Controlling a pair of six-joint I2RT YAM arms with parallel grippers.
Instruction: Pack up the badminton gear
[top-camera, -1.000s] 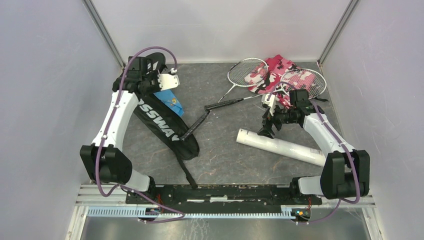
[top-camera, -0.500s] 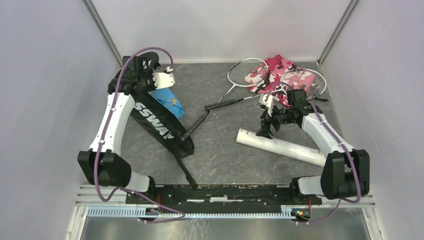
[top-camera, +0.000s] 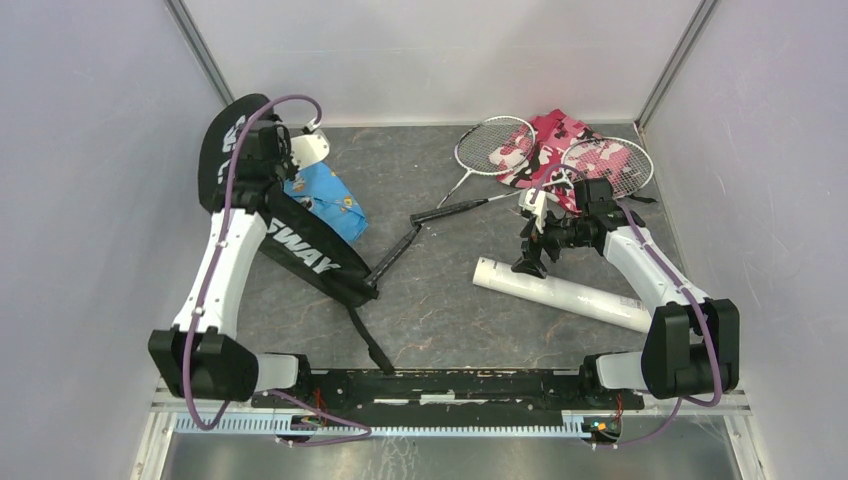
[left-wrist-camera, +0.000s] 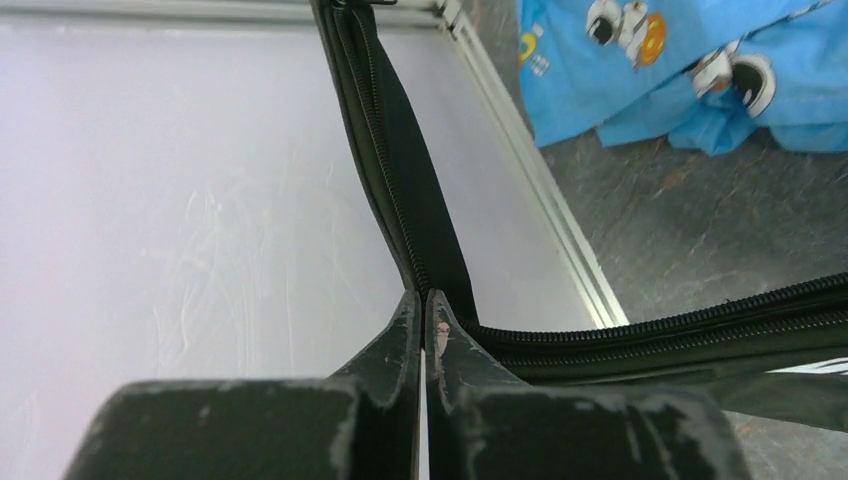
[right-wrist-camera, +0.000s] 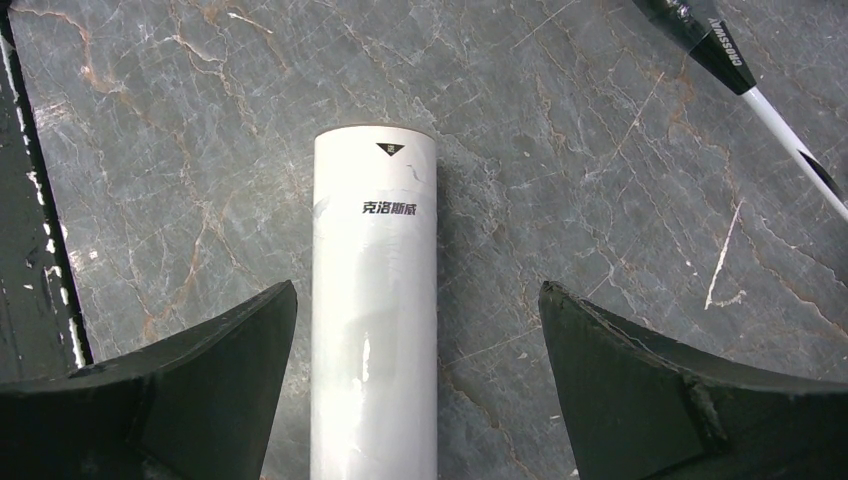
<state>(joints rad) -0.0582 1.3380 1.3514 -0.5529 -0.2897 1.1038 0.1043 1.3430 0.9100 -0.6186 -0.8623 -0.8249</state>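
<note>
While the left pincer (left-wrist-camera: 422, 318) is pressed flat together on the zipper edge of the long black racket bag (top-camera: 300, 255), the bag's far end stands lifted against the side wall (top-camera: 120, 200), well off to the left arm's side of the white tube (top-camera: 560, 293). The rest of the bag slopes down onto the bench (top-camera: 450, 330), its strap trailing toward the near rail (top-camera: 450, 385).

From the left wrist, the bag (left-wrist-camera: 400, 190) runs up beside the wall's metal edge strip (left-wrist-camera: 540, 200), with a gap of pale wall visible between them.

The right pincer (right-wrist-camera: 418, 290) hangs over the tube (right-wrist-camera: 375, 330) with its jaws spread wide, one finger on either side. Grey bench shows between each finger and the tube. The tube lies flat, one end pointing toward the bag, with bare bench all around that end.

Between tube and bag lie the black handles of the two rackets (top-camera: 495, 143), meeting in a bent line. One butt reaches the bag's lower edge. Both racket heads rest beyond the tube, near the back wall (top-camera: 430, 60), overlapping the pink camouflage cloth (top-camera: 560, 135).

A blue printed cloth (top-camera: 325, 200) lies against the bag on the side facing the tube, with open bench between cloth and handles.
</note>
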